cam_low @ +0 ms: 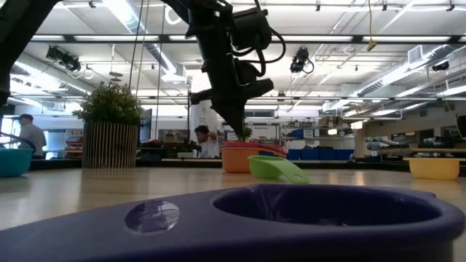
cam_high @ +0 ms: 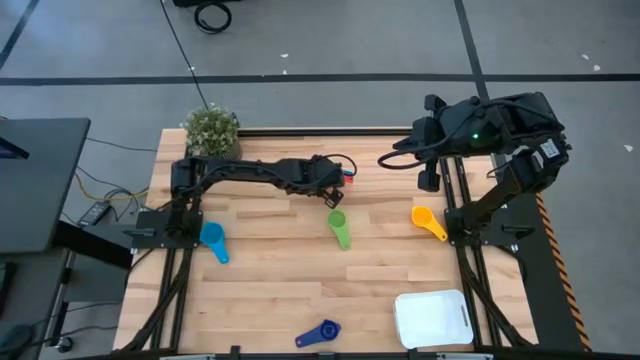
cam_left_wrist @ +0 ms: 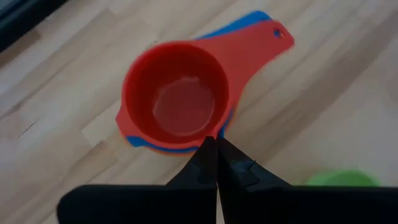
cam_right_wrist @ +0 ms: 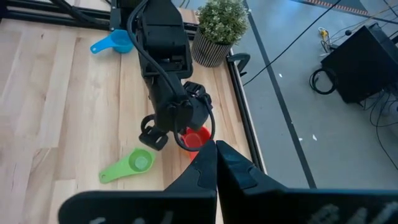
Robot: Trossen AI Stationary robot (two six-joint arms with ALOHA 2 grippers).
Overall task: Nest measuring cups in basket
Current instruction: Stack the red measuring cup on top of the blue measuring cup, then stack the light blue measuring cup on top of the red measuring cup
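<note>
Red cup (cam_left_wrist: 177, 99), nested on a blue one, is sitting under the clenched, empty left gripper (cam_left_wrist: 216, 152), probably needing reopening before grasping.

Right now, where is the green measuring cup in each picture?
High view: the green cup lies mid-table, just below the left claw.
Low view: it sits at center, tilted, below the dark arm.
Left wrist view: only a green sliver shows at the lower right edge.
Right wrist view: it lies lower left, next to the left arm.
Shared landmark: the red cup beside it.
</note>
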